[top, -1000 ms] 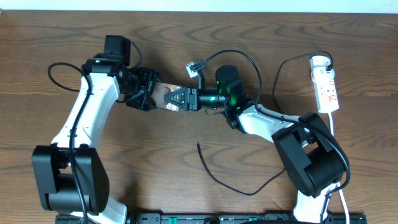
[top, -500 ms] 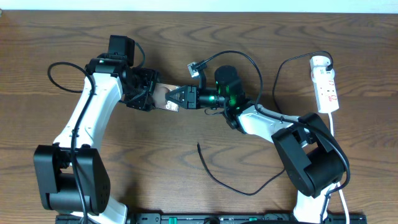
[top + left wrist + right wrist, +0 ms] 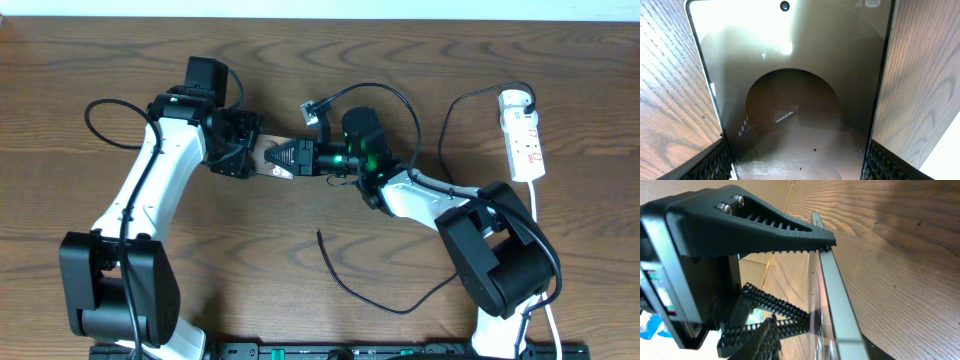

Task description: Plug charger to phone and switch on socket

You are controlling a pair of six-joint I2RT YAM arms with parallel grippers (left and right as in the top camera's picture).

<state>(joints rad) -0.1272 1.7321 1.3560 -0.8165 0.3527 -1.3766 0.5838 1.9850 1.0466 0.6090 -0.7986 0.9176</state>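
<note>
Movement over the last second is small but telling. The right gripper point(image 3: 274, 160) has slid a little to the left and narrowed its jaws onto the end of the flat, grey-brown, silver-rimmed phone point(image 3: 262, 152) that faces it. The left gripper point(image 3: 247, 157) has drifted slightly to the right, with the phone clamped across its width. In the left wrist view the glass fills the frame, with a ribbed pad point(image 3: 720, 162) at each long edge. In the right wrist view the upper toothed finger point(image 3: 790, 230) rests on the silvery rim and the lower one seems to meet the glass. We therefore judge that the left tool is gripping, and the right one still closing on, the phone, which sits between them near the middle of the brown wooden table point(image 3: 200, 290). We read this as repositioning the phone, not plugging it in. The long thin black charger cable point(image 3: 345, 285) lies loose in front, its small tip point(image 3: 318, 233) well apart from both grippers. The narrow white power strip point(image 3: 524, 135) sits untouched at the far right, so both main steps remain.
</note>
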